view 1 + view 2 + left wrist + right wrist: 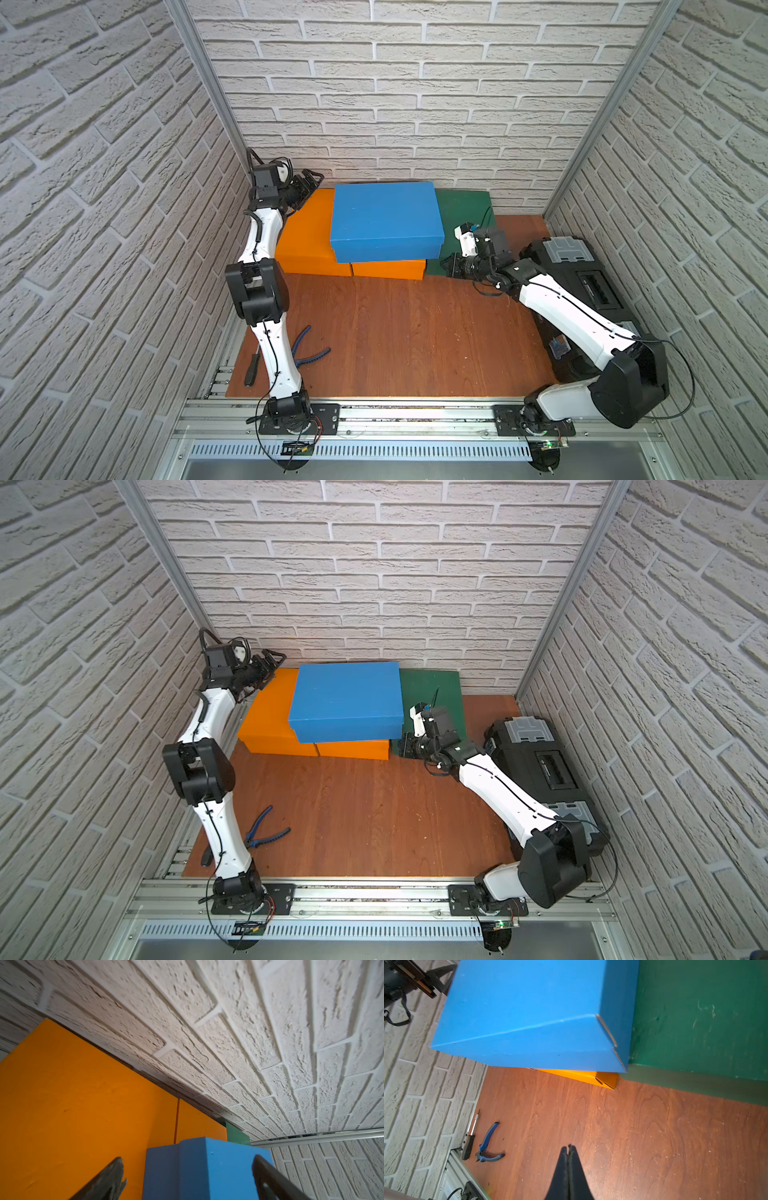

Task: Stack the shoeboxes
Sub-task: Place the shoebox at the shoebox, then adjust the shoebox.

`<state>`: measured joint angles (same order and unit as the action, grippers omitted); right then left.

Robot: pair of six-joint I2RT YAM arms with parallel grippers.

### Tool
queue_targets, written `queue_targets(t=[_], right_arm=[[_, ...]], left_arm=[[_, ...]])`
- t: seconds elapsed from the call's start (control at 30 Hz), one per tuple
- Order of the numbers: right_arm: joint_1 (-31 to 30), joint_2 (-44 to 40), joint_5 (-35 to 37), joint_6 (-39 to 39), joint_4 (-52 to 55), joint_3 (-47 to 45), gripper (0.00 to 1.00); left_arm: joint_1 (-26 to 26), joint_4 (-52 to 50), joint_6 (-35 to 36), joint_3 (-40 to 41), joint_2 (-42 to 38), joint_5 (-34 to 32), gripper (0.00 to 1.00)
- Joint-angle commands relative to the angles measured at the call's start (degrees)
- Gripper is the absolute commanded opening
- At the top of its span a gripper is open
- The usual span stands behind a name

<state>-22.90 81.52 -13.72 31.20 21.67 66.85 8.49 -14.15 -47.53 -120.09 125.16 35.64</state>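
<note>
Top views: blue box (386, 220) sits at frame centre, on top of two boxes and across their seam. One orange box (305, 237) shows at centre-left. The second orange box (388, 269) shows only a front strip under the blue front edge. Green box (463, 208) stands on the desk (415, 332) right of centre, just beside the blue box, its back at the brick wall.

Left hand (309, 183): above the far corner of the orange box, centre-left. Jaws spread wide, nothing held. In the left wrist view the fingers (112, 1178) frame a blue box corner without touching it.

Right hand (569, 1147): jaws pressed together, empty, over bare desk near the front of the green box.

Toolbox (582, 274) at frame right, partly under the right arm. Pliers (309, 349) and screwdriver (251, 372) at lower left.
</note>
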Motion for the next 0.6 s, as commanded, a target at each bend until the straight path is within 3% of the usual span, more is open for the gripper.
queue_targets(t=[0.0, 0.23, 0.43, 0.57], right_arm=[[-0.2, 3.0, 0.9, 1.3, -3.3, 1.4, 0.03], [0.9, 10.3, 1.0, 1.6, -5.1, 7.6, 0.03], [5.1, 17.5, -1.6, 4.0, -6.1, 14.0, 0.07], [6.8, 21.9, -3.3, 3.1, -5.0, 19.3, 0.08]], left_arm=[[-1.2, -0.3, 0.9, -3.8, 2.1, 2.4, 0.96], [-4.1, 1.0, 0.3, -9.8, 7.4, 4.0, 0.97], [-5.2, 8.4, -8.4, -13.8, 12.5, 7.6, 0.97], [-6.0, 10.8, -10.1, -13.6, 12.8, 8.2, 0.95]])
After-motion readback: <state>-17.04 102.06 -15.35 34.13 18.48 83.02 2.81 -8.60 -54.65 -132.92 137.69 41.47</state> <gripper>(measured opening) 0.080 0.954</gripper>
